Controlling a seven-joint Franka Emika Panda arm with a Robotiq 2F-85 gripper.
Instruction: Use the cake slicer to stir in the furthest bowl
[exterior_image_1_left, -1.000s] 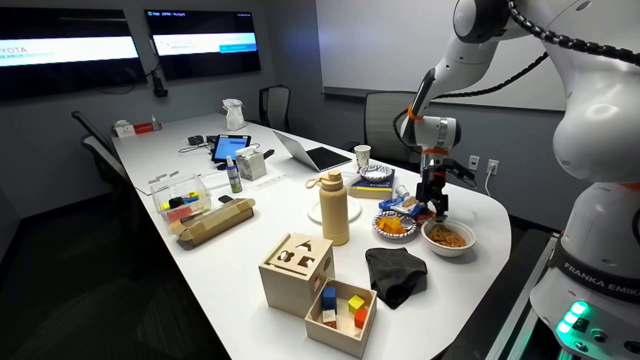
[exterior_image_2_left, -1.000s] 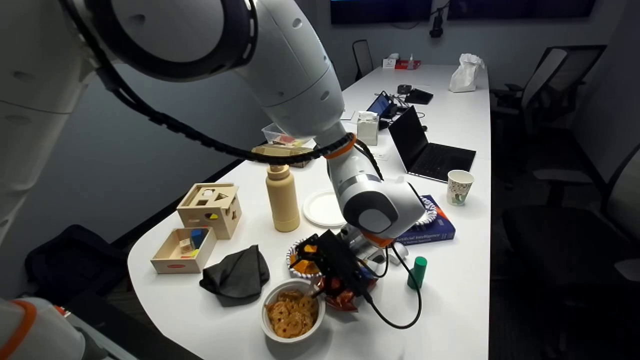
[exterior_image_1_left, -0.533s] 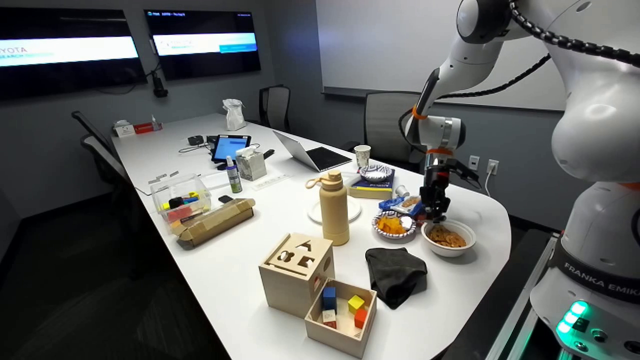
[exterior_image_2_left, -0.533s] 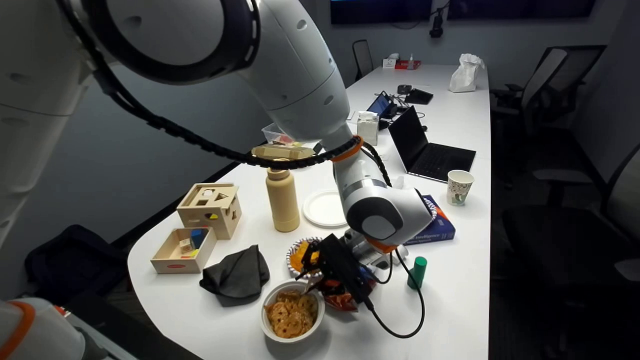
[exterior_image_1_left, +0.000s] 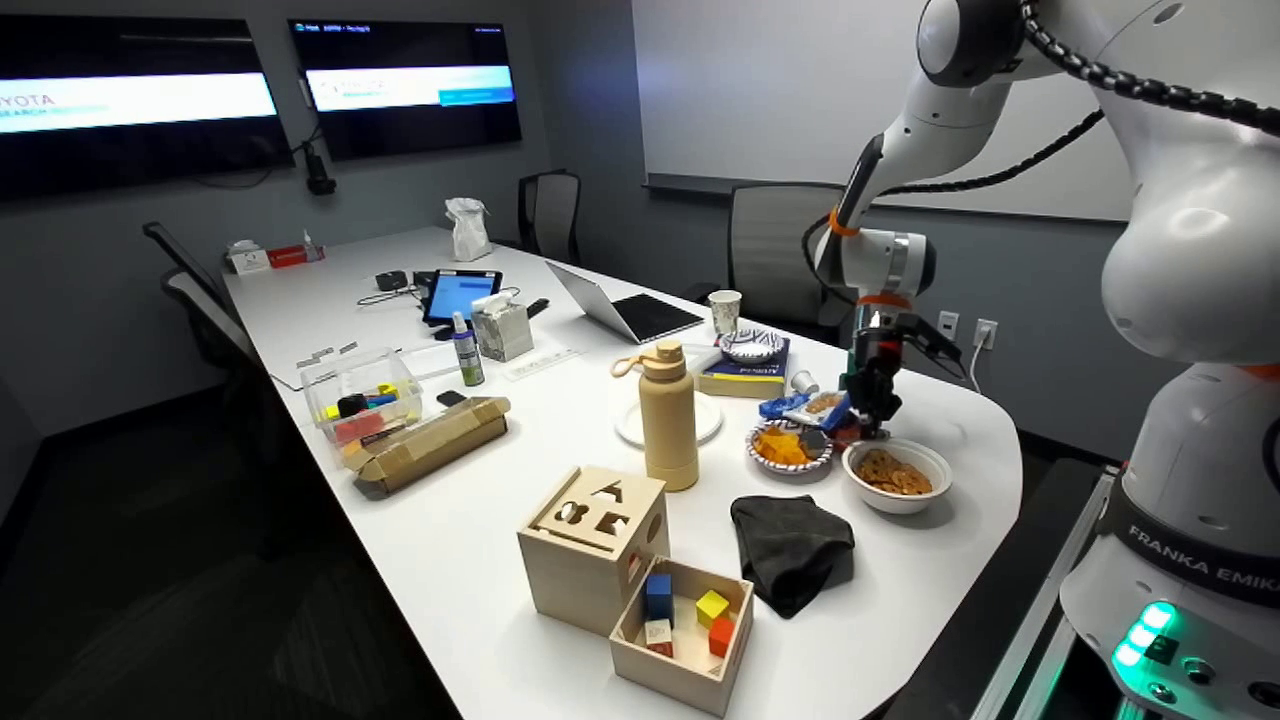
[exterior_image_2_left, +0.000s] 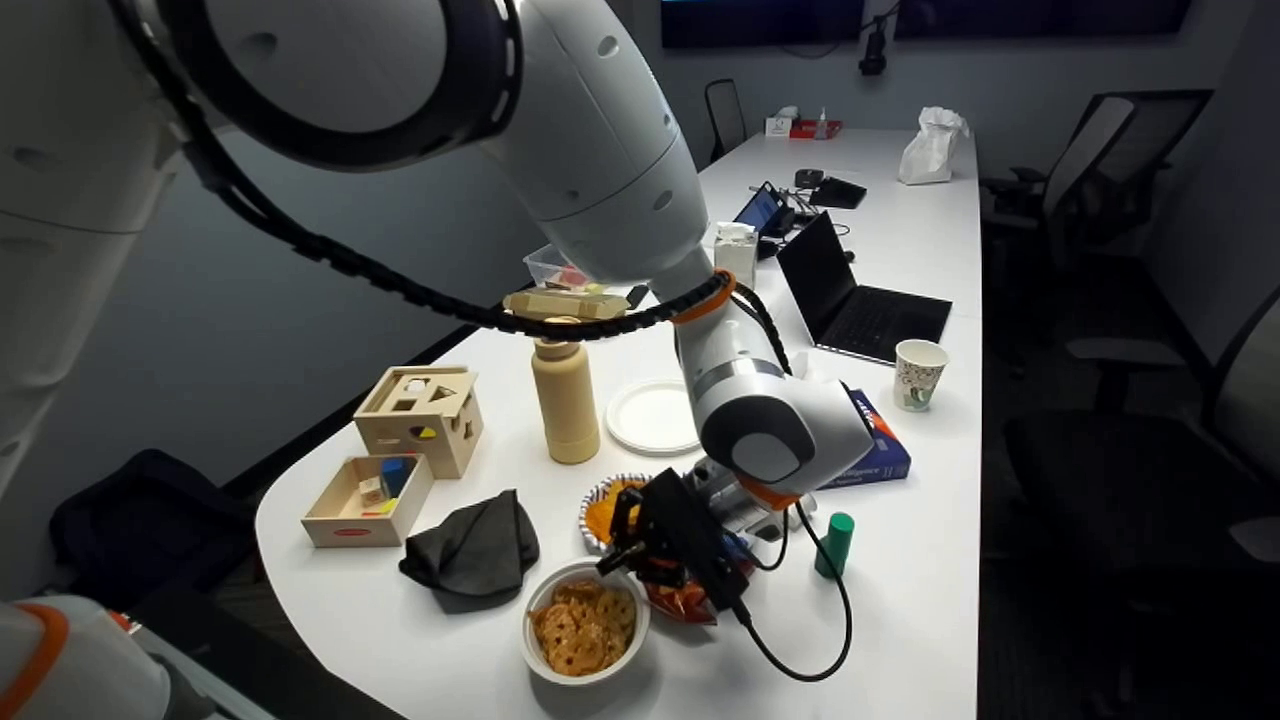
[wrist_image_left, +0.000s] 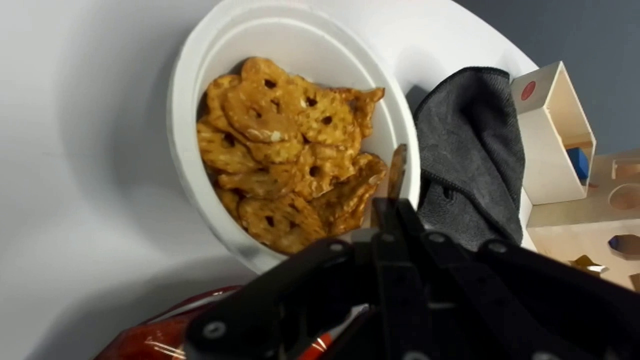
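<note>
My gripper (wrist_image_left: 395, 204) is shut on the cake slicer (wrist_image_left: 398, 170). A thin metal strip of it sticks out past the fingertips, over the rim of a white bowl (wrist_image_left: 176, 115) of brown pretzel crisps. In an exterior view, a dark flat piece that looks like the slicer's blade (exterior_image_1_left: 815, 440) rests in the patterned bowl (exterior_image_1_left: 757, 458) with orange chips; its middle stretch is hidden. The furthest bowl (exterior_image_1_left: 751, 346), shallow with a blue-grey pattern, sits on a blue book, away from the gripper; the arm hides it in the other camera's picture.
A red snack bag (exterior_image_2_left: 685, 602) lies under and beside the gripper. Close by are a dark cloth (exterior_image_1_left: 795, 550), a tan bottle (exterior_image_1_left: 668, 415), the book (exterior_image_1_left: 745, 382), a paper cup (exterior_image_2_left: 918, 375), a green cylinder (exterior_image_2_left: 835, 545) and a wooden shape box (exterior_image_1_left: 600, 545).
The jaws have come together on the slicer, and the gripper has shifted slightly. The blade in the orange-chip bowl has tilted, turning from bright to dark. The bowls stay nearly in place.
</note>
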